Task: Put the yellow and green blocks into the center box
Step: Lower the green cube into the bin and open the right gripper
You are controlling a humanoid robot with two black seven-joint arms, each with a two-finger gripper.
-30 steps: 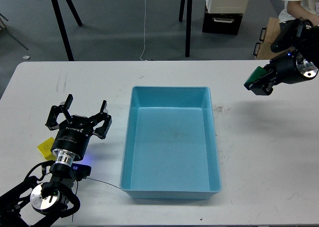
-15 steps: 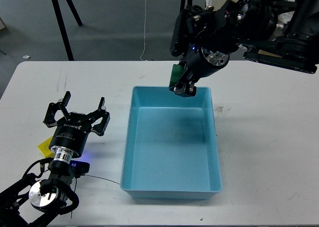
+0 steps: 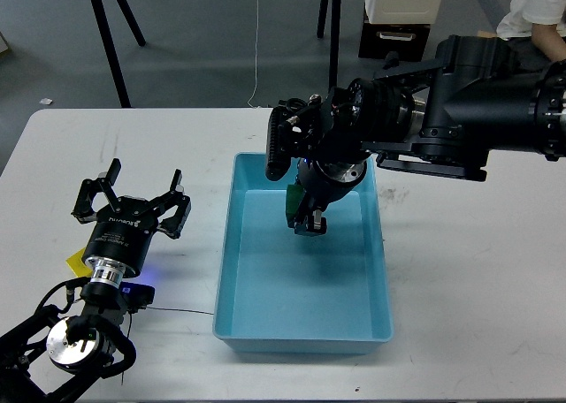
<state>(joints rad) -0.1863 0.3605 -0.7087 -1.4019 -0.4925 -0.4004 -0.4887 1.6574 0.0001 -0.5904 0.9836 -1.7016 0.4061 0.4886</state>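
The blue box (image 3: 382, 244) stands in the middle of the white table. My right gripper (image 3: 307, 217) reaches in from the right, points down inside the box's far half, and is shut on the green block (image 3: 294, 204), held above the box floor. My left gripper (image 3: 131, 200) is open and empty, left of the box. The yellow block (image 3: 78, 262) lies flat on the table at the left, mostly hidden behind my left wrist.
The white table (image 3: 469, 270) stretches right of the box. Beyond its far edge are tripod legs (image 3: 113, 45), a black case (image 3: 393, 36) on the floor and a seated person (image 3: 535, 10) at top right.
My right arm swung from the table's far right to over the box and lowered the green block into it. My left gripper drifted slightly left.
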